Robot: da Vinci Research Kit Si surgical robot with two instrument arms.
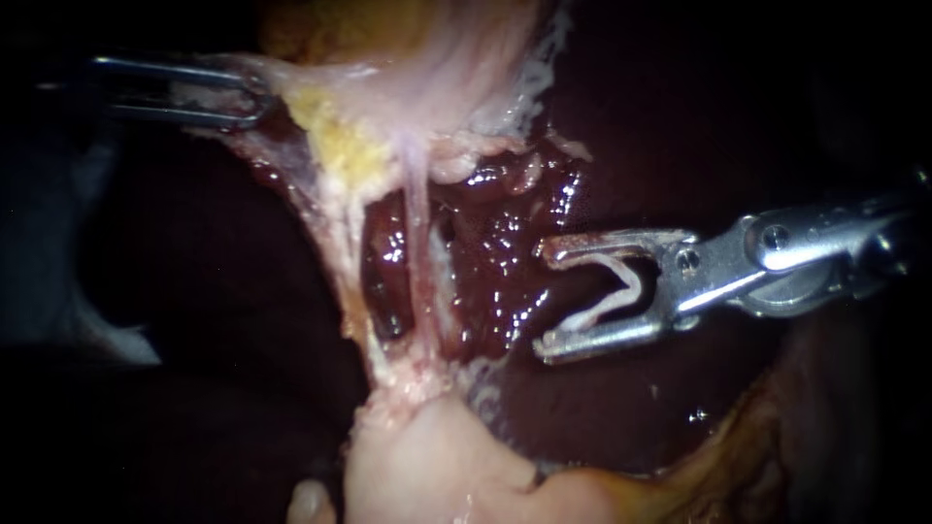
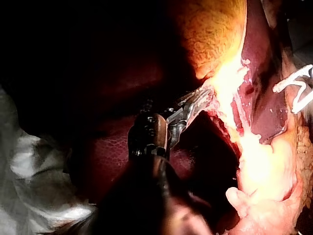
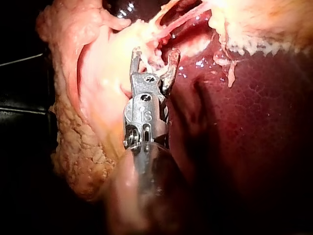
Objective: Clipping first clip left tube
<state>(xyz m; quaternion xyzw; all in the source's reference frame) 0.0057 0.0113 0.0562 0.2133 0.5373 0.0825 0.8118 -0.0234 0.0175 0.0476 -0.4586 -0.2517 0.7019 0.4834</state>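
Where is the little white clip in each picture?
Endoscope view: the white clip sits gripped between the right instrument's jaws.
Left wrist view: the clip is beyond the pale tissue, ahead of the left instrument.
Right wrist view: between that instrument's jaws, hard to pick out.
Shared landmark: the pale tissue.

Left instrument (image 1: 257,97) — shaft swallowed by darkness, jaw tips buried in the pale tissue (image 1: 301,78) they clamp. Right instrument (image 1: 549,301) — shaft cut off; its clip (image 2: 288,83) half cut off in the left wrist view.
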